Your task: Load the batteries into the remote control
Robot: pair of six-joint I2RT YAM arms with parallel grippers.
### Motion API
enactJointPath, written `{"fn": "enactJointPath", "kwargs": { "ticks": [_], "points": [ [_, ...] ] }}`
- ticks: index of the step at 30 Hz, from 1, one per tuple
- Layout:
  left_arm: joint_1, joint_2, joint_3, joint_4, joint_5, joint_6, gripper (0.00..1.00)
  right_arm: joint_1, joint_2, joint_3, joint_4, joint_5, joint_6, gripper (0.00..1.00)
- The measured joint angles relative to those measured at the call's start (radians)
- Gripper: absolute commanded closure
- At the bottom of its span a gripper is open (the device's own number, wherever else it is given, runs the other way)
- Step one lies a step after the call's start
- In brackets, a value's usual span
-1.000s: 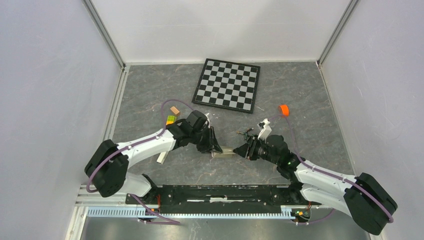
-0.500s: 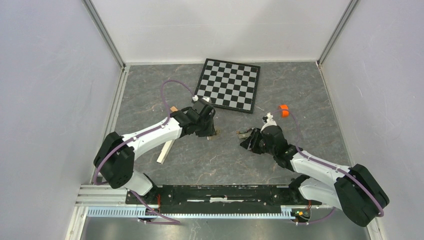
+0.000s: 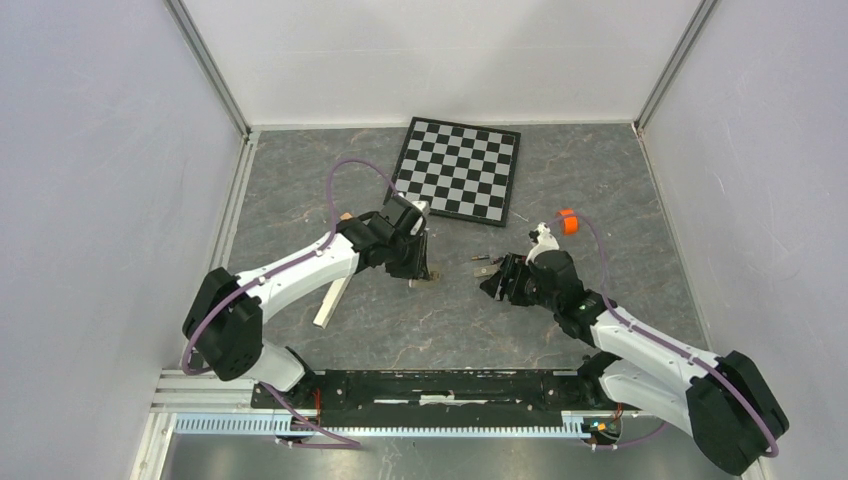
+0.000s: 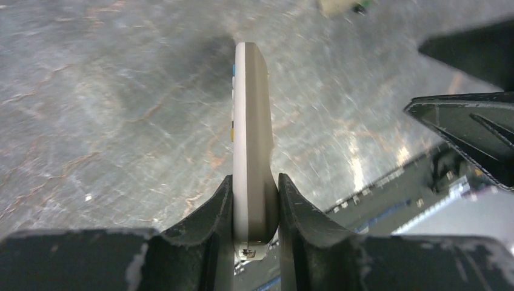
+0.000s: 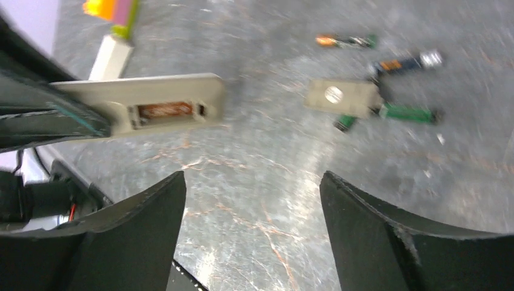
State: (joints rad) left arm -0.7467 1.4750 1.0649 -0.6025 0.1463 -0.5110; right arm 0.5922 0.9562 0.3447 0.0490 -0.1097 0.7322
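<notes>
Left fingers (image 4: 212,224) clamp the remote control (image 4: 254,139) edgewise, its battery recess (image 5: 166,111) uncovered; right fingers (image 5: 139,224) gape wide near loose batteries (image 5: 409,113).

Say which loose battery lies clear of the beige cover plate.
The orange-ended battery, lying alone. The dark blue one, long green one and green stub all crowd the cover plate.

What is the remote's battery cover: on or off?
Off: the remote control, clamped in the left tool, shows an open recess; a pale plate, likely the cover, lies by the batteries.
</notes>
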Motion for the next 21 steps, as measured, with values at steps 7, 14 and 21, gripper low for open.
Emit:
{"fn": "enactJointPath", "kwargs": {
  "ticks": [7,14,21],
  "points": [
    [0.000,-0.089,0.035,-0.013,0.261,0.180,0.98,-0.003,-0.100,0.083,0.045,-0.283,-0.312,0.02],
    [-0.001,-0.150,0.100,-0.068,0.486,0.357,0.98,0.012,-0.125,0.171,0.018,-0.541,-0.576,0.02],
    [-0.001,-0.242,0.120,-0.142,0.610,0.521,0.98,0.121,-0.066,0.270,-0.079,-0.662,-0.758,0.21]
  ]
}}
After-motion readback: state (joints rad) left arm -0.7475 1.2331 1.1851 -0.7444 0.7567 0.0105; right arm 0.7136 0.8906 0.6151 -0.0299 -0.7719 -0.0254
